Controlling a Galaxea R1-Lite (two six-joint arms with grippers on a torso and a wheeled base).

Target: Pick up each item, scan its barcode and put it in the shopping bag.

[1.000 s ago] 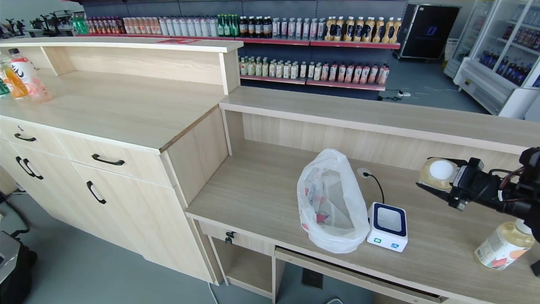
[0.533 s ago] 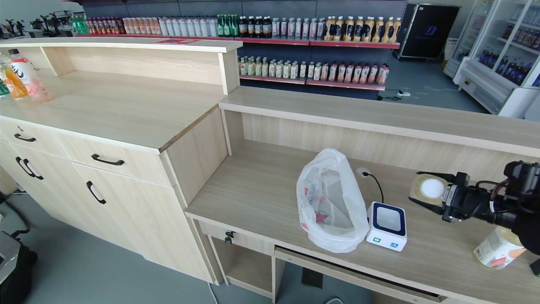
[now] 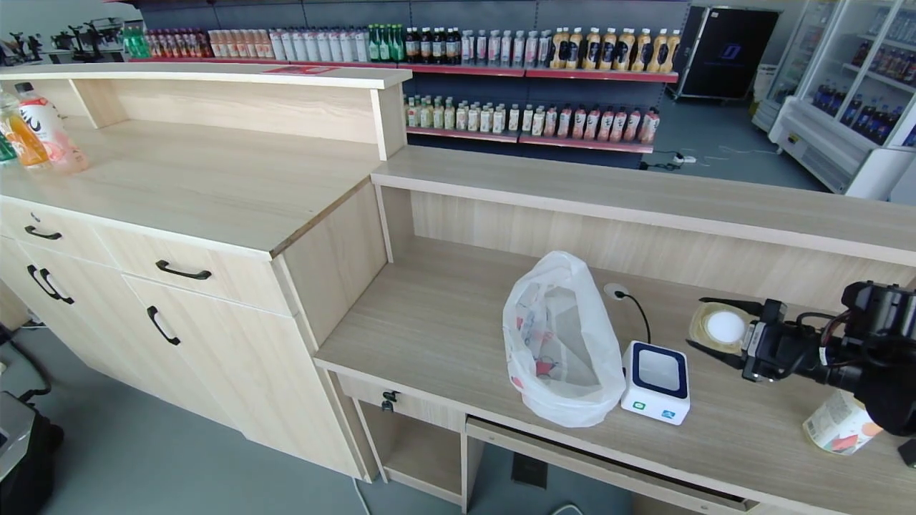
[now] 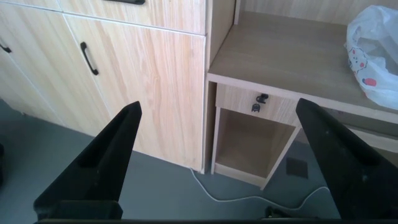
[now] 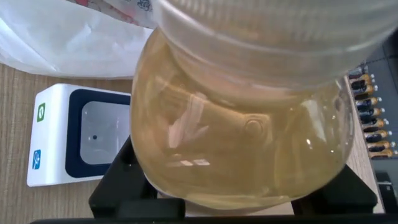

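My right gripper (image 3: 707, 323) is shut on a clear bottle of pale yellow drink (image 3: 724, 327), held upright with the white cap facing up, just right of and above the white barcode scanner (image 3: 657, 381). In the right wrist view the bottle (image 5: 249, 124) hangs right of the scanner (image 5: 81, 146), beside the shopping bag (image 5: 62, 37). The white plastic shopping bag (image 3: 562, 343) stands with its mouth wide, touching the scanner's left side. A second bottle (image 3: 837, 425) stands on the counter at far right, partly hidden by my arm. My left gripper (image 4: 219, 106) hangs open over the floor before the cabinet.
The scanner's black cable (image 3: 640, 315) runs back to a hole in the counter. A raised ledge (image 3: 644, 197) borders the lower counter behind. Three drink bottles (image 3: 39, 132) stand on the higher counter at far left. Drink shelves line the back wall.
My right gripper has carried the bottle down and to the left, closer to the scanner. The arm now covers more of the second bottle.
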